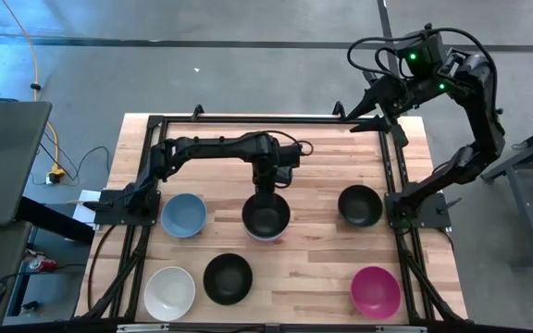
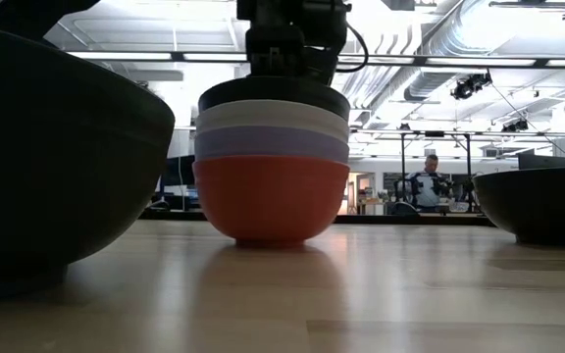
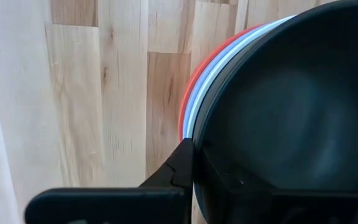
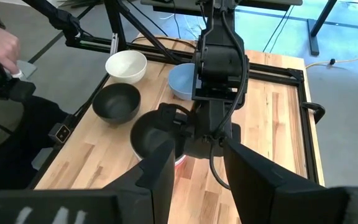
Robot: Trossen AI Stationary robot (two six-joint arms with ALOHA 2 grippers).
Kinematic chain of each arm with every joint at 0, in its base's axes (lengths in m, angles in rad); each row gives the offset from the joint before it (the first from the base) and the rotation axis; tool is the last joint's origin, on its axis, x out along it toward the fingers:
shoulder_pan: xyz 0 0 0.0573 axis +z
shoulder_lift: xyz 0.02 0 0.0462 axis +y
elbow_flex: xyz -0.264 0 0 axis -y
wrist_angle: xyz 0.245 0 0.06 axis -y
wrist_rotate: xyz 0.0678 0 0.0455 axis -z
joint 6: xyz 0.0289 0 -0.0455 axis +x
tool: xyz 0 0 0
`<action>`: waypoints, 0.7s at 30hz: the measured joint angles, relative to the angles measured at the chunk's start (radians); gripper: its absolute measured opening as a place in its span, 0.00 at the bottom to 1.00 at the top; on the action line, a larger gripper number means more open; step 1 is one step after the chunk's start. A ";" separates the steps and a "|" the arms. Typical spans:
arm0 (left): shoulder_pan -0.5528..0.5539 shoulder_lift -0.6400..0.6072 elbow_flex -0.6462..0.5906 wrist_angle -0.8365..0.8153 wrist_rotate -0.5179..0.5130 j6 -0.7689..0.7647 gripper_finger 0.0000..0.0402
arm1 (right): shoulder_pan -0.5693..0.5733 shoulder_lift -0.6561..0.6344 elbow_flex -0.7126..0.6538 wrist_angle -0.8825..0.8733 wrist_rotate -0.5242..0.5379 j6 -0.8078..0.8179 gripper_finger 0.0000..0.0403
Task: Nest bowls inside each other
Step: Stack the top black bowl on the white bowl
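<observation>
A stack of bowls (image 1: 266,220) stands mid-table: a red bowl (image 2: 271,201) at the bottom, then a lavender bowl (image 2: 271,144), a white one (image 2: 271,116) and a black bowl (image 2: 273,95) on top. My left gripper (image 1: 267,194) hangs over the stack's far side, shut on the top black bowl (image 3: 291,106). Loose on the table sit a blue bowl (image 1: 183,215), a black bowl (image 1: 360,204), a white bowl (image 1: 169,291), another black bowl (image 1: 228,277) and a magenta bowl (image 1: 375,290). My right gripper (image 4: 197,168) is open, raised beyond the table's far right corner (image 1: 357,109). My left gripper holds the top black bowl by its rim (image 3: 197,134) on the far side, one finger inside the bowl (image 3: 229,186) and one outside (image 3: 180,167). The fingers come from above, pointing down. The bowl sits level, nested in the white bowl of the stack.
A black frame (image 1: 391,157) runs along the table's left, far and right sides. Bare wood lies between the stack and the right-hand black bowl and along the far part of the table (image 1: 340,153). A person (image 2: 428,186) stands in the room far behind the table.
</observation>
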 joint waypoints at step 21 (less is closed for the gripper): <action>0.028 -0.020 0.000 -0.014 -0.052 0.031 0.47 | 0.000 0.000 0.000 0.000 -0.019 0.000 0.32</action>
